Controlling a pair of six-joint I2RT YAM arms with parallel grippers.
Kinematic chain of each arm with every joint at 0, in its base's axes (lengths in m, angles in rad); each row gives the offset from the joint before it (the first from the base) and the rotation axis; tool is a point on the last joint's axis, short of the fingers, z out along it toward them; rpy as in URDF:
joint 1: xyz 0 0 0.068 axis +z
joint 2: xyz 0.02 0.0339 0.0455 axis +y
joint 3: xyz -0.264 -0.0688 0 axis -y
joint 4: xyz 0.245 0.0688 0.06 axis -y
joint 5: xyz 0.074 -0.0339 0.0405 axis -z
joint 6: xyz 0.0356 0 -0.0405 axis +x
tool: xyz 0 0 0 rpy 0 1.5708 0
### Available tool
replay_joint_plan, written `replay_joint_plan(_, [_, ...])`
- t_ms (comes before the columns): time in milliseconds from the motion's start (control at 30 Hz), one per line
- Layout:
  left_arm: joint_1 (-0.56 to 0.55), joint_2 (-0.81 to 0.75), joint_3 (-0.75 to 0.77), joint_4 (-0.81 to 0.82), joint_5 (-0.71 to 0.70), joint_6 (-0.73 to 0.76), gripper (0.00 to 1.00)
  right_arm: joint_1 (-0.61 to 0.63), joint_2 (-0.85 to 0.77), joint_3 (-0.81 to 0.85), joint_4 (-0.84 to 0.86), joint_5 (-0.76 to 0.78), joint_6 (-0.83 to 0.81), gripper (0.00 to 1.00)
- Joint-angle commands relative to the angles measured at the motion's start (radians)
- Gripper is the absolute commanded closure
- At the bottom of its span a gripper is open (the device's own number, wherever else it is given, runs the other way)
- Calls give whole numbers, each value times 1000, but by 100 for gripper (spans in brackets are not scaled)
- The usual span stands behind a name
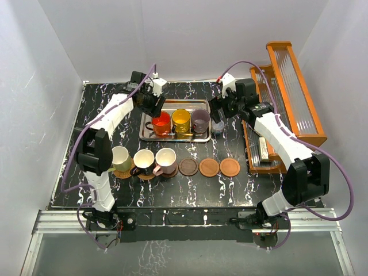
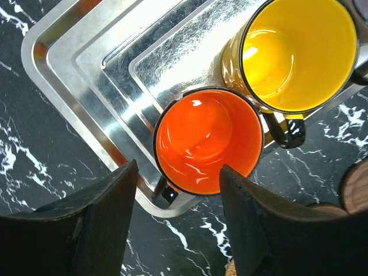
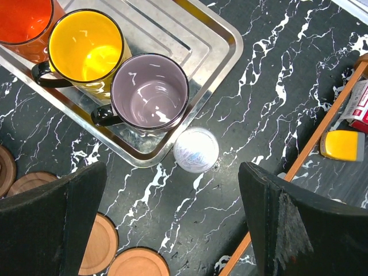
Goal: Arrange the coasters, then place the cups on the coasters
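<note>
Top view: the left gripper [image 1: 155, 111] hangs over the red-orange mug [image 1: 161, 123] on the steel tray [image 1: 172, 138]. Three other mugs [image 1: 143, 161] stand on coasters in front, and three bare coasters [image 1: 209, 167] lie beside them. Left wrist view: the half-parted jaws flank that mug's near rim and grip nothing. Right wrist view: the right gripper [image 3: 175, 167] is spread wide and empty over the small jar [image 3: 196, 149], just beside the purple-grey mug [image 3: 149, 92].
</note>
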Motion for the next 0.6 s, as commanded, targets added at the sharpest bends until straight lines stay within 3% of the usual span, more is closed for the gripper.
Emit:
replay_joint_plan(0, [10,69,106,-99,63,69,46,3,-61,-13,73,15,-13,2])
replay_joint_plan(400, [11,255,314,-238,72,149,71,5,-77,-42,85,25,-9,2])
replay_joint_plan(567, [11,294,356,-270,84,156,85,5,-76,-46,88,24,-7,2])
